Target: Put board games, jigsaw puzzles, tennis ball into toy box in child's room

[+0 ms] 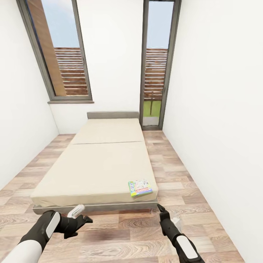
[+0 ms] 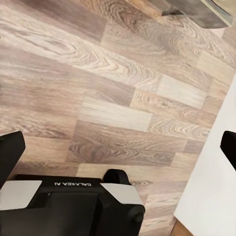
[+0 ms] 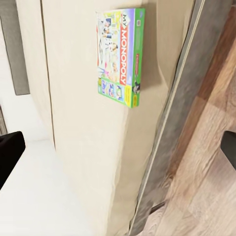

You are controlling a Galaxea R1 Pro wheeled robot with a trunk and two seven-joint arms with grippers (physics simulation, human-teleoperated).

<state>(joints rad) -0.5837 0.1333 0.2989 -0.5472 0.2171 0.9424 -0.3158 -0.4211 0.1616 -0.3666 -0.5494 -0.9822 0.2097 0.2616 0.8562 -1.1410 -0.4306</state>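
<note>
While the robot faces the bed [image 1: 98,160] from its foot end, one board game [image 1: 140,187] lies flat on the beige mattress, right at the near corner on the robot's right, close to both the foot edge and the side edge. It's the green and white one; in the right wrist view the game [image 3: 121,56] reads "My Monopoly" on the cover, with a green border. Nothing is touching it.

Right gripper [image 1: 160,208] hangs low over the wood floor [image 1: 124,237], just short of the bed's dark grey frame and a bit to the right of the game's corner. In the right wrist view the two dark fingertips [image 3: 10,157] sit at opposite edges of the picture with a wide gap between them and nothing in that gap, so it's spread open and empty.

Left gripper [image 1: 82,215] is also down near the floor in front of the bed's foot, more toward the left side. Both fingers look black. In the left wrist view its fingertips [image 2: 10,157] are far apart too, with just floor planks and a strip of white wall [image 2: 211,196] between them, so open, holding nothing.

Behind the bed there's a grey headboard [image 1: 112,115], a tall window [image 1: 60,51] on the left and a narrow glass door [image 1: 155,64] on the right.
</note>
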